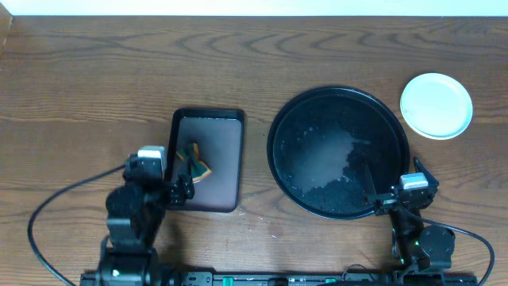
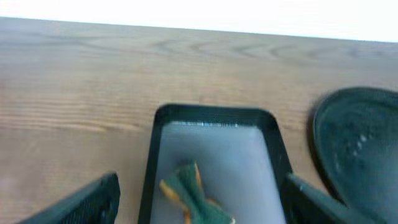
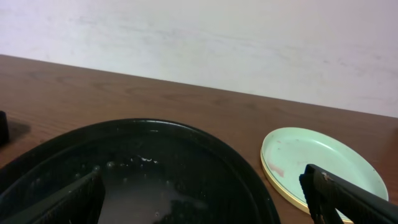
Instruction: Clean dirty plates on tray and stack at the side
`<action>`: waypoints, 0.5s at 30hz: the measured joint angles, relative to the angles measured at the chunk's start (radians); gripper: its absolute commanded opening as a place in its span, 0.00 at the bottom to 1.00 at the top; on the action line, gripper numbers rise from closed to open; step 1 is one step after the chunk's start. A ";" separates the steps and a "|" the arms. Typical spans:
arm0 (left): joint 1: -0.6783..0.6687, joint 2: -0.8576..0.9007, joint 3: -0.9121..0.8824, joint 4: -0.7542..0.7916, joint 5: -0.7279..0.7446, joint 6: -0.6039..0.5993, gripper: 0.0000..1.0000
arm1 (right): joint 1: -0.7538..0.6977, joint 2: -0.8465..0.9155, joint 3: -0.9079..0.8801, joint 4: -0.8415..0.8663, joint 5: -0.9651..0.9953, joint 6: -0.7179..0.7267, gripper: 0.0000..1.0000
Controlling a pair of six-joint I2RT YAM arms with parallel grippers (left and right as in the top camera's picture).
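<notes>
The round black tray [image 1: 340,151] sits right of centre with nothing on it, wet-looking inside; it fills the lower left of the right wrist view [image 3: 143,174]. The plates [image 1: 436,105] are stacked on the table right of the tray, a pale mint one on top of a yellow rim, with a faint red smear [image 3: 320,167]. My right gripper [image 1: 394,196] is open and empty over the tray's near right rim. My left gripper [image 1: 176,191] is open and empty over the near end of the small rectangular tray [image 1: 208,159].
A crumpled green and orange sponge [image 1: 195,163] lies in the small dark rectangular tray [image 2: 214,155], just ahead of my left fingers [image 2: 199,205]. Bare wooden table [image 1: 103,79] surrounds everything.
</notes>
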 measured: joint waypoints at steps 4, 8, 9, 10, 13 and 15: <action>0.000 -0.149 -0.194 0.236 -0.006 0.008 0.83 | 0.000 0.000 0.000 0.000 0.001 0.000 0.99; 0.000 -0.235 -0.347 0.393 -0.013 0.015 0.83 | 0.000 0.000 0.000 0.000 0.001 0.000 0.99; 0.000 -0.250 -0.365 0.399 -0.013 0.016 0.83 | 0.000 0.000 0.000 0.000 0.001 0.000 0.99; 0.000 -0.257 -0.374 0.401 -0.014 0.016 0.83 | 0.000 0.000 0.000 0.000 0.000 0.000 0.99; 0.000 -0.274 -0.374 0.422 -0.026 0.016 0.83 | 0.000 0.000 0.000 0.000 0.001 0.000 0.99; 0.000 -0.286 -0.374 0.420 -0.039 0.019 0.83 | 0.000 0.000 0.000 0.000 0.001 0.000 0.99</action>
